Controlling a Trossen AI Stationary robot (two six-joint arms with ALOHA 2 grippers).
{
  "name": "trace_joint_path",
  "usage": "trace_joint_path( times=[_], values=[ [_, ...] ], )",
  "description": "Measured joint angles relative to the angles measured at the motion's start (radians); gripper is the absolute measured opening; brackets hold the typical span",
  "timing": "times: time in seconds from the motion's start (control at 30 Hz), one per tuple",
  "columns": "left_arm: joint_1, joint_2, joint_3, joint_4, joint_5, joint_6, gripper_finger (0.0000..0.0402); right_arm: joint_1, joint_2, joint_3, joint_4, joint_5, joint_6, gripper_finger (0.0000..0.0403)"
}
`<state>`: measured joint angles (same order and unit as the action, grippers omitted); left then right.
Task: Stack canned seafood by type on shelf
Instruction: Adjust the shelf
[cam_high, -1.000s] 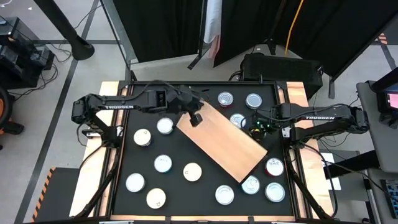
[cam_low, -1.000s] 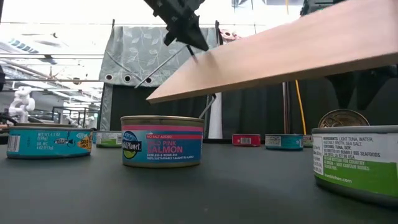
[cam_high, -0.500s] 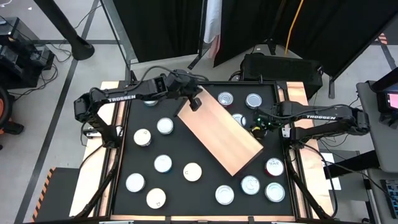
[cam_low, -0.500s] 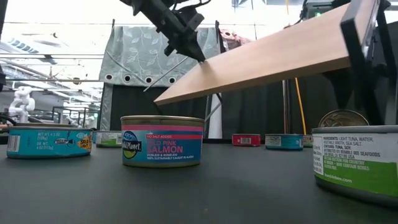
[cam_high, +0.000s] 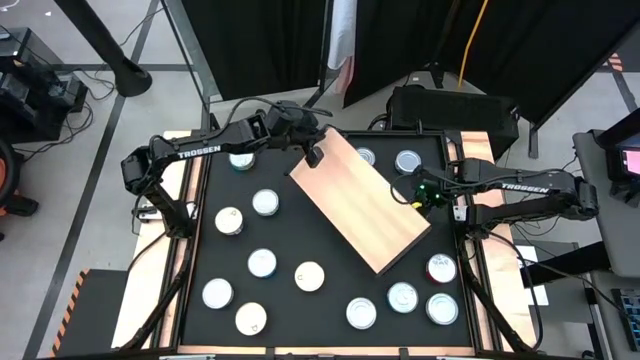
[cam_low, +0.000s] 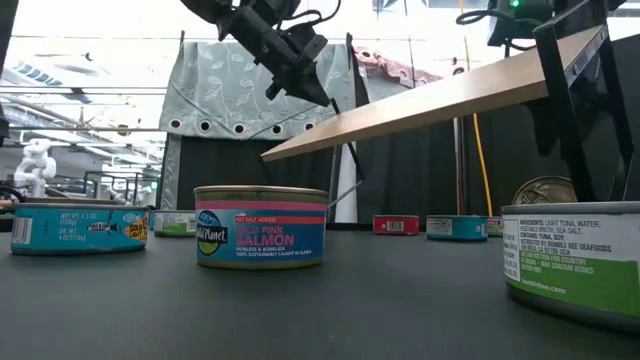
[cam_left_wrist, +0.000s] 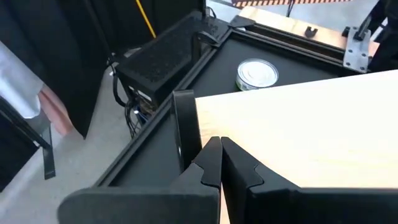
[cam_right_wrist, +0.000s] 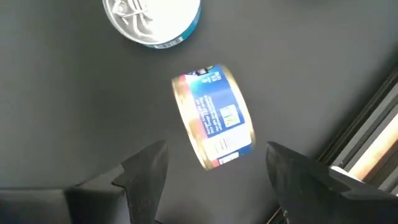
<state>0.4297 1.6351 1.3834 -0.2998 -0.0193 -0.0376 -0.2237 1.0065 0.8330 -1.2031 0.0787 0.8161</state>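
The left gripper (cam_high: 313, 152) is clamped on the far corner of the shelf (cam_high: 360, 200), its 2 fingers (cam_left_wrist: 221, 165) pressed together on the pale wood edge, and holds the board lifted off the black tabletop (cam_high: 330, 250); in the low view the shelf (cam_low: 440, 100) hangs tilted in the air, its raised end toward the right arm. The right gripper (cam_high: 420, 195) sits beside the shelf's right long edge with its jaws apart, gripping nothing; below its fingers (cam_right_wrist: 146, 171) a tin lying on its side (cam_right_wrist: 214, 124), with a blue label, rests on the tabletop near an upright tin (cam_right_wrist: 152, 18). The other canned seafood stands scattered on the tabletop around the board: several white-topped tins (cam_high: 262, 262) to its left and more tins (cam_high: 402, 296) near the front right. Closest in the low view is a pink salmon tin (cam_low: 261, 226), with a tuna tin (cam_low: 570, 258) at the right.
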Motion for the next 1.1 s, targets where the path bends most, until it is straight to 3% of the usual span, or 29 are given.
trace_joint_path(
  times=[0.73,0.83,1.1],
  values=[
    [-0.003,0.021,0.019,-0.054,0.007,0.052,0.0005,0.001,-0.001,0.001,0.050,-0.029,-0.029,0.0257],
    [-0.013,0.021,0.045,-0.055,-0.007,0.052,0.0036,0.001,-0.001,0.001,0.062,-0.029,-0.030,0.0257],
    [-0.009,0.021,0.058,-0.132,-0.086,0.051,0.0167,0.001,-0.001,0.001,0.097,-0.034,-0.021,0.0257]
  ],
)
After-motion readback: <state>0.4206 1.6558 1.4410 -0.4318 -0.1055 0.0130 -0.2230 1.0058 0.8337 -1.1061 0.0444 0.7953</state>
